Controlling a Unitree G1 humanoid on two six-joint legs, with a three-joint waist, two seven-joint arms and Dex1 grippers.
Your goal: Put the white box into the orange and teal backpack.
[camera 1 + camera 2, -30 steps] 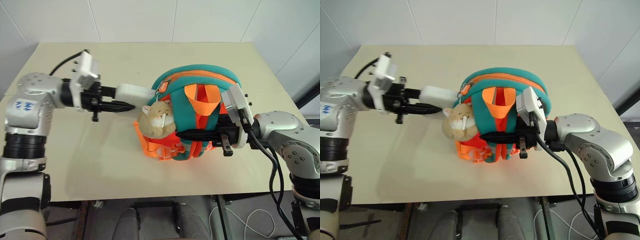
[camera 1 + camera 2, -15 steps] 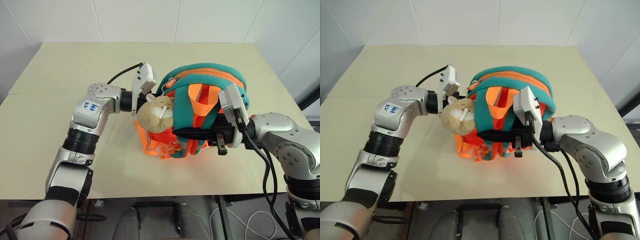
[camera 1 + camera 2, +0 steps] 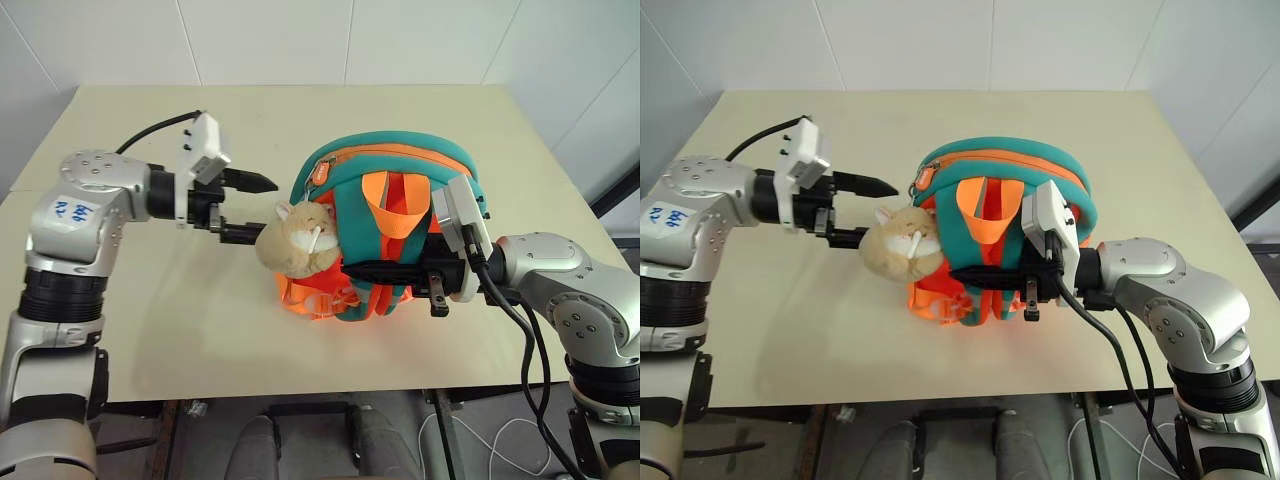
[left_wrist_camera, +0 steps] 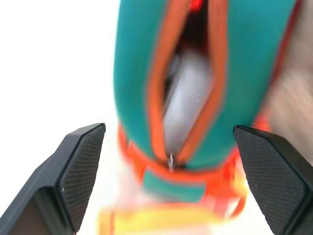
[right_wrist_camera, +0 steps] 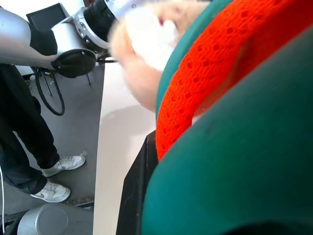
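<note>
On the pale desk [image 3: 200, 330] the white box [image 4: 188, 105] is seen already inside the backpack [image 3: 400, 180], which is gripped by the clenched right fingers [image 3: 360, 271], the left fingers [image 3: 240, 208] released beside it; with the zip unclosed, the box could be spilled.

Backpack [image 3: 400, 215] is teal with orange zipper trim, straps and mesh panel; tan-and-white plush toy [image 3: 298, 240] hangs at its side, white box [image 4: 188, 98] shows pale inside its opening, on a beige table [image 3: 150, 320].
</note>
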